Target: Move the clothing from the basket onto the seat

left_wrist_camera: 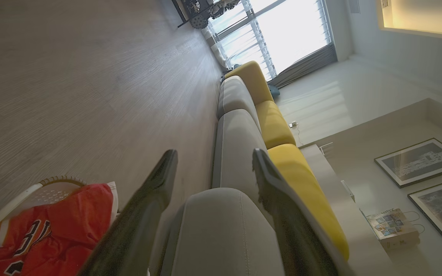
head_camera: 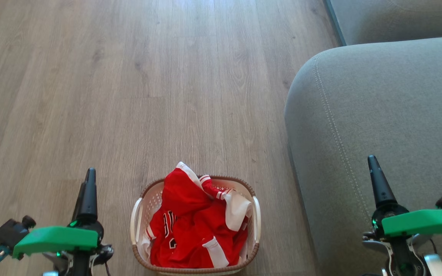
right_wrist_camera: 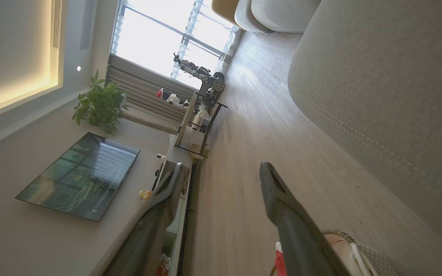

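Wide-spread jaws flanking clothing (head_camera: 190,218) in basket (head_camera: 134,220)

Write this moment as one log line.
clothing: in basket | seat: right of basket | left gripper: open, empty | right gripper: open, empty

The clothing (head_camera: 190,226) is piled in the basket (head_camera: 136,214), which is set on the floor (head_camera: 129,76) at the near middle, just left of the seat (head_camera: 378,107). The left gripper (head_camera: 89,178) is held left of the basket, the right gripper (head_camera: 373,165) over the seat's near part; another cushion (head_camera: 397,19) is placed beyond the seat.
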Available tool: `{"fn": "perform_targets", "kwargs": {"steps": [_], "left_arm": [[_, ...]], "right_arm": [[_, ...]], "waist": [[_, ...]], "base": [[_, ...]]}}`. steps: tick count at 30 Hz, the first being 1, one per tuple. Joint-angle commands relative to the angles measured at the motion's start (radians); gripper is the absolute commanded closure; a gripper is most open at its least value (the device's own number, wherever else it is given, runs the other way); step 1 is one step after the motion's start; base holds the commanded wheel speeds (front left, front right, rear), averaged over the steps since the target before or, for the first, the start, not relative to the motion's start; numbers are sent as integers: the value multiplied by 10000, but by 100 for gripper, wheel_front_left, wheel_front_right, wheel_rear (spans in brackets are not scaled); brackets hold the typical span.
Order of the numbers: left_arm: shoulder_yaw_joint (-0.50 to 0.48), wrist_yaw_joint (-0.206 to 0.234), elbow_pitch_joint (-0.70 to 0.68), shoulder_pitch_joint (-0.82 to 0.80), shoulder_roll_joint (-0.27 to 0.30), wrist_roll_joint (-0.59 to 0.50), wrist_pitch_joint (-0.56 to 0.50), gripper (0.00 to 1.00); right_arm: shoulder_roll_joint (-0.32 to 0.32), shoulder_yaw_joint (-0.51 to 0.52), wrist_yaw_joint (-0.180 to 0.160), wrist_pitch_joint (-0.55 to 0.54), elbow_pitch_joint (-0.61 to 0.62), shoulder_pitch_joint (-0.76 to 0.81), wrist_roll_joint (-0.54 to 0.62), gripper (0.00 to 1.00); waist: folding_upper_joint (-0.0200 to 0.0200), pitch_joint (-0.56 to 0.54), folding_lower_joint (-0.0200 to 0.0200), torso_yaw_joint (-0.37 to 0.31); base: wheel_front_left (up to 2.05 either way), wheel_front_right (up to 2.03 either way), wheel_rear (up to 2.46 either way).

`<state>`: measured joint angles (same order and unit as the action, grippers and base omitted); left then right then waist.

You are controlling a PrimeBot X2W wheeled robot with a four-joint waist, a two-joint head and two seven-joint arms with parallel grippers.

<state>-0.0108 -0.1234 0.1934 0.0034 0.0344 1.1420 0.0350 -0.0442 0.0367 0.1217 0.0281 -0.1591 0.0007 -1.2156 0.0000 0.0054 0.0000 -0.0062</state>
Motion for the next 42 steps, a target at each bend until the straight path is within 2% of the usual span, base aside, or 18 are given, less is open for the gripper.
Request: {"fn": "perform_targets", "kwargs": {"steps": [1, 19, 42], "left_arm": [[-76, -30, -500, -545, 145, -500, 114, 0], [104, 24, -859, -464, 143, -3537, 641, 0], [254, 90, -1067, -395, 167, -6510, 1284, 0]], "right_arm": [[-233, -119, 39, 149, 503, -282, 379, 0], [-499, -389, 52, 684, 863, -175, 3008, 0], [-519, -645, 67, 1338, 759, -169, 5730, 0]], "waist": [[0, -3, 0, -3], [0, -3, 0, -30], [0, 6, 0, -55]], "base": [[0, 0, 0], [0, 0, 0], [0, 0, 0]]}}
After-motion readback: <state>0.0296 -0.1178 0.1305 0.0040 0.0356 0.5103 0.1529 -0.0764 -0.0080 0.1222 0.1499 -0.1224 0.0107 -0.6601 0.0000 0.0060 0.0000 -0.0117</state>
